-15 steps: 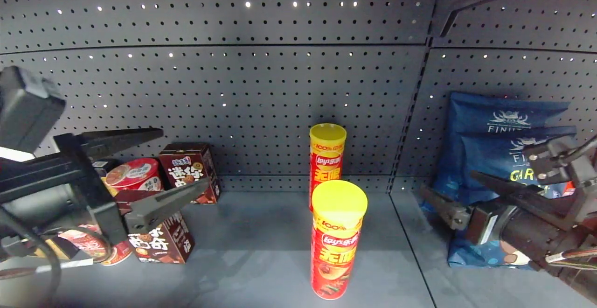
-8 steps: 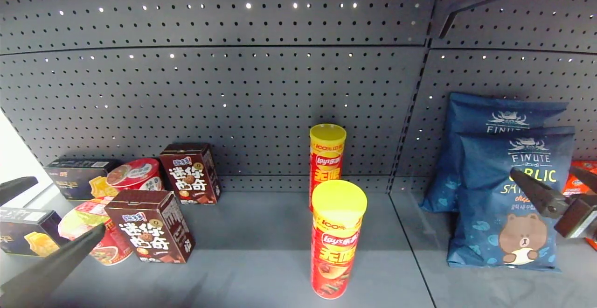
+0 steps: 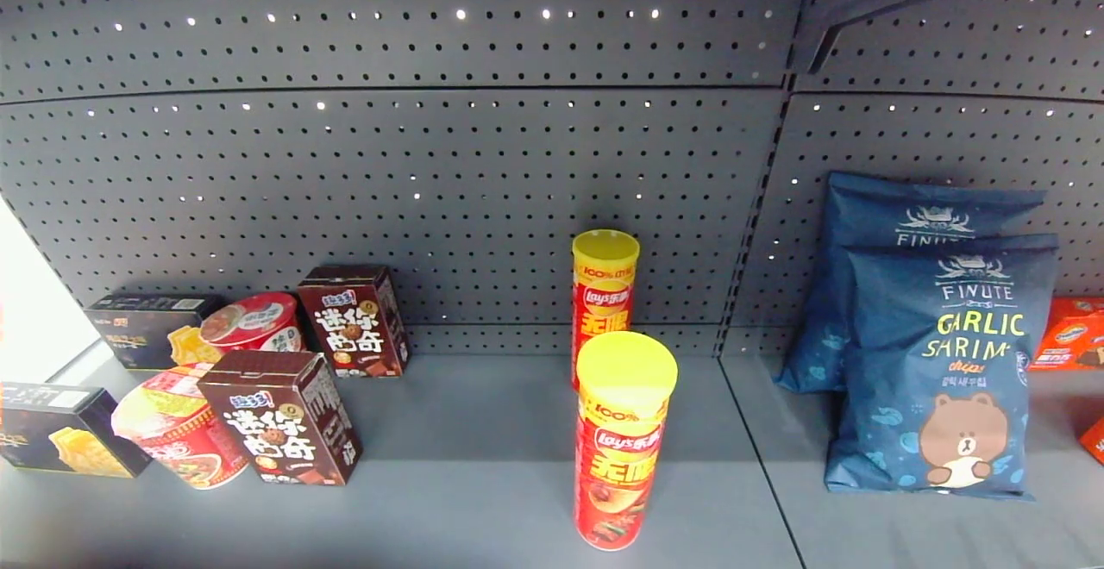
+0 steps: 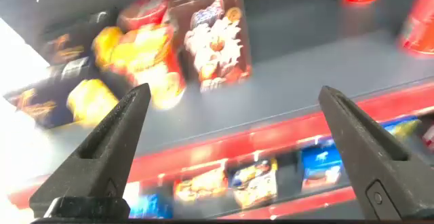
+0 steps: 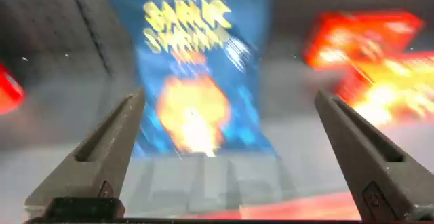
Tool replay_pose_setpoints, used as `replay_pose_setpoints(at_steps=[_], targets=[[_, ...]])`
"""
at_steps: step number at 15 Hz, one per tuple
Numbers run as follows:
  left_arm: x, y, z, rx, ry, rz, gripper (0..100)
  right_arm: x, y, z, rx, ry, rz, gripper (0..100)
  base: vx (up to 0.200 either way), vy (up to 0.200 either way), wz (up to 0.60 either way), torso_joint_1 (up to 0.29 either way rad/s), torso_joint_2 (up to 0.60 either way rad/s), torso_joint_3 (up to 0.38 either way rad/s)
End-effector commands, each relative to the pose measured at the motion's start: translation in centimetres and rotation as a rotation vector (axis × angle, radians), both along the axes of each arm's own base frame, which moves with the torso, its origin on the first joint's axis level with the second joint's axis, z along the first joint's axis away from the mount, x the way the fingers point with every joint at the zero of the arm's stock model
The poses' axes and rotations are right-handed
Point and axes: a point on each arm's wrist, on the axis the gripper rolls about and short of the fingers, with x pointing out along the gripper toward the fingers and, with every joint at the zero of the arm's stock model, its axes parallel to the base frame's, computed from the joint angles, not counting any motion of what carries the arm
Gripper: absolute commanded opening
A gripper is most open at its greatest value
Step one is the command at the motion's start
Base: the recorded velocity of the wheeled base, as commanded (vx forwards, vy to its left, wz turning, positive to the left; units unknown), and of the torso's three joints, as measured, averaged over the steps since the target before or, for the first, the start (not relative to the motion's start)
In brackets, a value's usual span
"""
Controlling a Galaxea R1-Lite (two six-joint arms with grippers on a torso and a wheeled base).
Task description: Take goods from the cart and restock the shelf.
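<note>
Currently both empty: left gripper [image 4: 234, 91] fingers spread wide, facing the brown box [image 4: 213, 37] at lower left of the shelf [image 3: 483, 483]. The right gripper [image 5: 229, 96] is likewise wide, facing the blue bag [image 5: 193, 81]. The chip cans [image 3: 625, 440] stand lower centre (long axis vertical), between both arms.

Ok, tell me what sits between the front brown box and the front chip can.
Nothing: the head view shows bare shelf between the front brown box and the front chip can.
</note>
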Motion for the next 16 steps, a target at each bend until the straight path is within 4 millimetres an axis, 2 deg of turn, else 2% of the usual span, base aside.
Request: replay_pose_setpoints(at_steps=[1, 3, 5, 6, 8, 10, 11, 12, 16], targets=[[-0.5, -0.1, -1.6, 0.004, -0.03, 0.021, 100, -4.2, -0.8, -2.9, 0.017, -0.097, -0.005, 100, 0.0, 0.0, 0.0, 0.0, 0.0, 0.0], [0.4, -0.1, -3.0, -0.005, -0.034, 0.005, 100, -4.5, -0.7, -6.3, 0.002, -0.089, 0.078, 100, 0.0, 0.0, 0.0, 0.0, 0.0, 0.0], [1.7, -0.2, -5.9, -0.026, -0.014, -0.074, 100, -4.5, -0.6, -5.8, 0.003, -0.133, 0.083, 100, 0.0, 0.0, 0.0, 0.0, 0.0, 0.0], [2.0, -0.2, -6.5, -0.049, -0.042, -0.085, 100, -4.5, -0.6, -6.0, -0.001, -0.114, 0.085, 100, 0.0, 0.0, 0.0, 0.0, 0.0, 0.0], [1.9, -0.3, -6.4, -0.165, -0.019, -0.165, 100, -4.5, -0.6, -7.0, -0.004, -0.015, 0.083, 100, 0.0, 0.0, 0.0, 0.0, 0.0, 0.0], [1.9, -0.3, -6.4, -0.182, -0.013, -0.179, 100, -4.5, -0.6, -7.1, -0.006, -0.006, 0.113, 100, 0.0, 0.0, 0.0, 0.0, 0.0, 0.0], [1.4, -0.4, -6.4, -0.19, -0.036, -0.304, 100, -4.5, -0.4, -7.1, -0.01, -0.003, 0.193, 100, 0.0, 0.0, 0.0, 0.0, 0.0, 0.0], [1.0, -0.5, -6.4, -0.193, -0.071, -0.349, 100, -4.5, -0.4, -7.1, -0.022, 0.0, 0.201, 100, 0.0, 0.0, 0.0, 0.0, 0.0, 0.0], [1.0, -0.4, -6.5, -0.189, -0.082, -0.317, 100, -4.5, -0.3, -7.1, -0.038, -0.004, 0.234, 100, 0.0, 0.0, 0.0, 0.0, 0.0, 0.0]])
